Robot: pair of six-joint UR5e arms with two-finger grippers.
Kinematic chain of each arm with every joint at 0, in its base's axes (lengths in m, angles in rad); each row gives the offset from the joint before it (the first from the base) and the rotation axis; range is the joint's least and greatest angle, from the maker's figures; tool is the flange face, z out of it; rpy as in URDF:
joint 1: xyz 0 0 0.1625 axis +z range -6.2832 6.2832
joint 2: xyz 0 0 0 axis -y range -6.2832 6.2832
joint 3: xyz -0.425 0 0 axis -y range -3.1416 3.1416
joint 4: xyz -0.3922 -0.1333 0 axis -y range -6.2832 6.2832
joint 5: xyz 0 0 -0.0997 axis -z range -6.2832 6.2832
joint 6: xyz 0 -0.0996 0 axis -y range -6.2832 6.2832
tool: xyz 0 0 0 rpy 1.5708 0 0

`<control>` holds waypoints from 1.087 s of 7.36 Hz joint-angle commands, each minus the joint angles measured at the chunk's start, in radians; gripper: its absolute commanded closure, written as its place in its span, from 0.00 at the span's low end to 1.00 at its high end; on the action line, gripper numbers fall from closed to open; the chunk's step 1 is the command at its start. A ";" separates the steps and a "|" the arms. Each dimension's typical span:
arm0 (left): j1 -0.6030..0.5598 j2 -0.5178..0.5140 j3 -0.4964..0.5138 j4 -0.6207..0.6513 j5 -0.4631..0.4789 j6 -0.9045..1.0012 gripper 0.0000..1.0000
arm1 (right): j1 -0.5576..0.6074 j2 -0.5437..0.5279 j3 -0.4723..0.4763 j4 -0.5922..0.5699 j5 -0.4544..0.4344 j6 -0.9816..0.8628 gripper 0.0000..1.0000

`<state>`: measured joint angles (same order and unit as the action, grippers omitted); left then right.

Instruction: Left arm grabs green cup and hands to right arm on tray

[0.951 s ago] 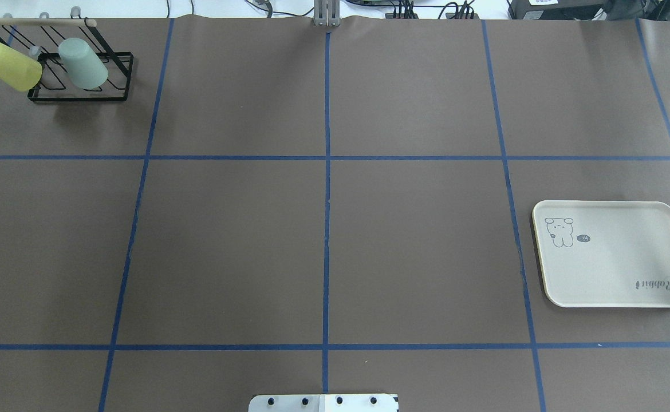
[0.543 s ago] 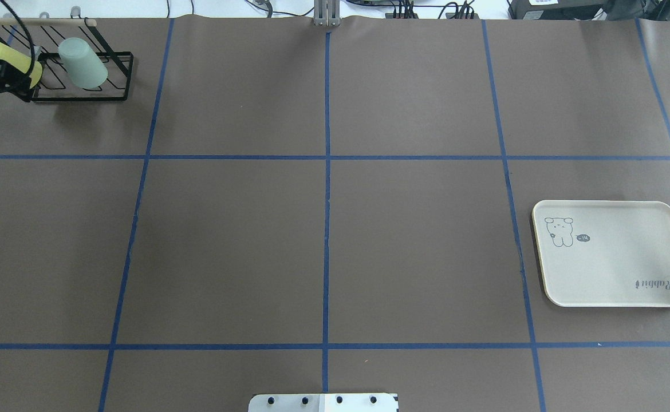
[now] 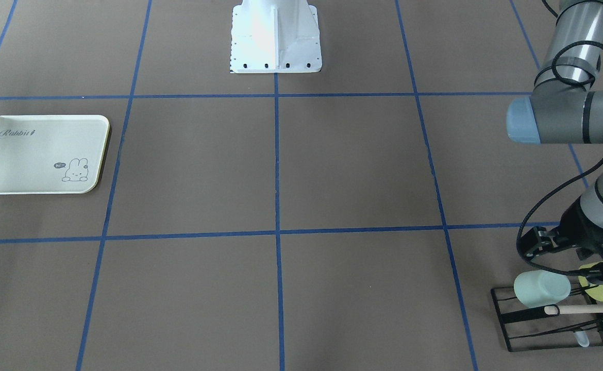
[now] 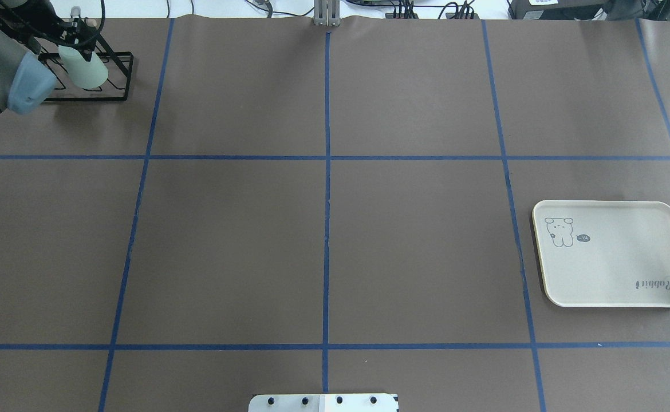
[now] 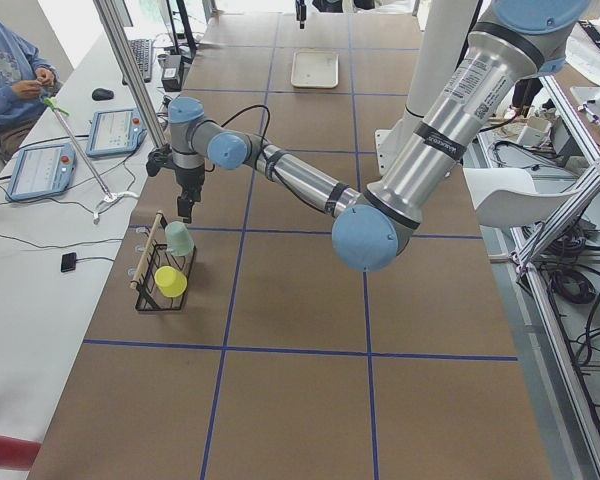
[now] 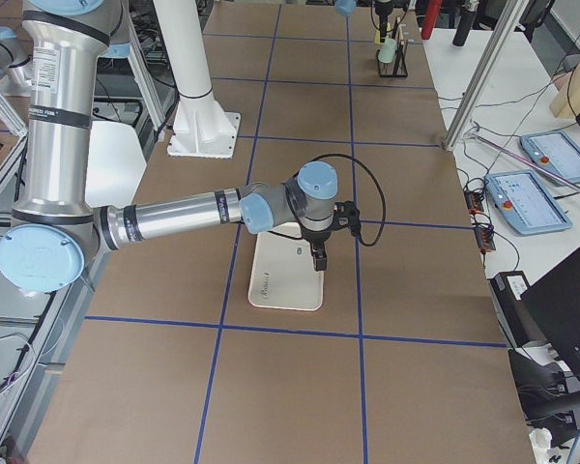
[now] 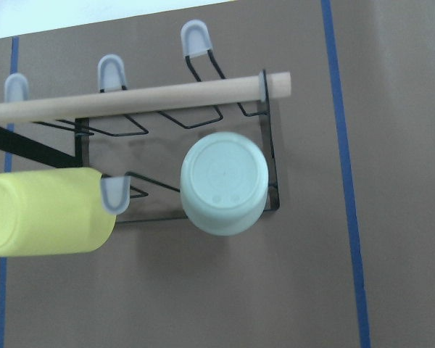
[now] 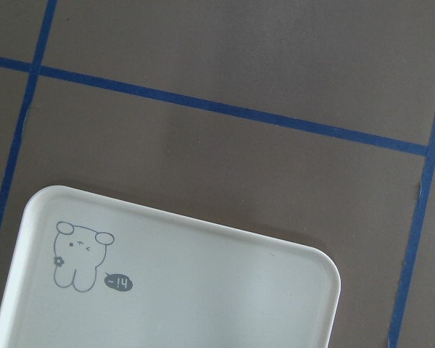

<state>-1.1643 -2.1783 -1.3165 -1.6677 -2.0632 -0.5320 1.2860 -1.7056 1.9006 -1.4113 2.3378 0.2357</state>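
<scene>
Pale green cup [image 7: 223,192] mouth-down on black rack [image 7: 272,145] beside 1 yellow cup [image 7: 47,210], left gripper [image 5: 185,208] just above it, right gripper [image 6: 318,259] over the edge of the tray [image 6: 285,285], finger opening of both impossible to tell

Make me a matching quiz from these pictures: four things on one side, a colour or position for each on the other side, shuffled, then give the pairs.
1 green cup
2 yellow cup
3 tray
4 wooden rod

A cream, with a bunny drawing
B base turned toward the left wrist camera
C straight pale bar
D side turned toward the left wrist camera

Pairs: 1-B, 2-D, 3-A, 4-C
</scene>
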 commanded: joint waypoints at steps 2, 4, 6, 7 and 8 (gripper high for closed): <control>0.000 -0.049 0.121 -0.032 0.000 -0.003 0.03 | -0.010 0.001 0.000 0.000 0.000 0.004 0.00; 0.000 -0.090 0.178 -0.032 0.000 -0.009 0.03 | -0.010 0.001 0.000 0.000 0.000 0.004 0.00; 0.002 -0.104 0.209 -0.034 0.000 -0.009 0.03 | -0.010 0.001 0.000 0.000 0.000 0.005 0.00; 0.002 -0.104 0.220 -0.041 0.000 -0.009 0.03 | -0.010 0.001 0.000 0.000 0.000 0.005 0.00; 0.002 -0.104 0.233 -0.065 0.000 -0.013 0.06 | -0.014 0.001 -0.002 0.000 0.000 0.007 0.00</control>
<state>-1.1628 -2.2811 -1.1006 -1.7115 -2.0632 -0.5421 1.2748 -1.7043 1.9004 -1.4113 2.3378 0.2410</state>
